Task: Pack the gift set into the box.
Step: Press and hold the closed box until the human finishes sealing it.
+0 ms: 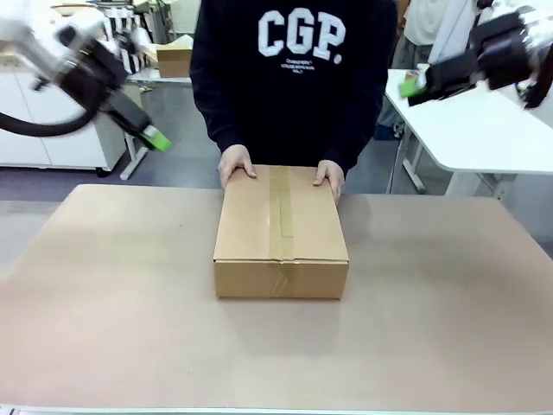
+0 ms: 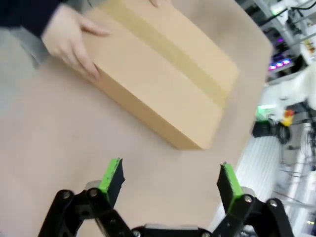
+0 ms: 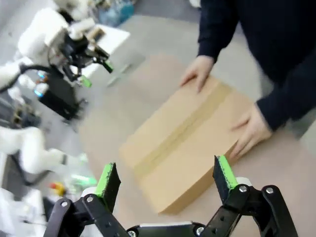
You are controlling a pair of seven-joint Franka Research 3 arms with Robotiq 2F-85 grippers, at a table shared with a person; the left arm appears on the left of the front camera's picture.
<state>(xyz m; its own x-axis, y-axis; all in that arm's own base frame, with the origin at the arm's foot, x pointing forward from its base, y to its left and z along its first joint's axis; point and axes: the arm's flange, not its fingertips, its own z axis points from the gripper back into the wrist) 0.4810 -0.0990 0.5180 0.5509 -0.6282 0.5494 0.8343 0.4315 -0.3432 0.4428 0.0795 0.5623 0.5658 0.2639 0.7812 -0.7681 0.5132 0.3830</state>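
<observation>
Green pads tip both grippers. The left gripper (image 2: pixel 170 180) hangs in the air with its jaws spread wide and nothing between them; the right gripper (image 3: pixel 168 180) is likewise spread wide and holds nothing. In the front view both are raised off the table (image 1: pixel 104 294), the left gripper (image 1: pixel 154 136) at the left, the right gripper (image 1: pixel 411 85) at the upper right, each well apart from the box (image 1: pixel 281 232).

One box lies near the middle of the table, its flaps shut, with one brown tape strip (image 1: pixel 280 216) running along the top and down the near side. No print shows on it. The gift set is not visible.

A person stands at the far side with two hands on the box's far edge, one hand (image 1: pixel 236 163) at each far corner, the other hand (image 1: pixel 330 177) to the right. The dark sweatshirt (image 1: pixel 294 69) reads "CGP." in white letters; the smaller print below is too small to read.
</observation>
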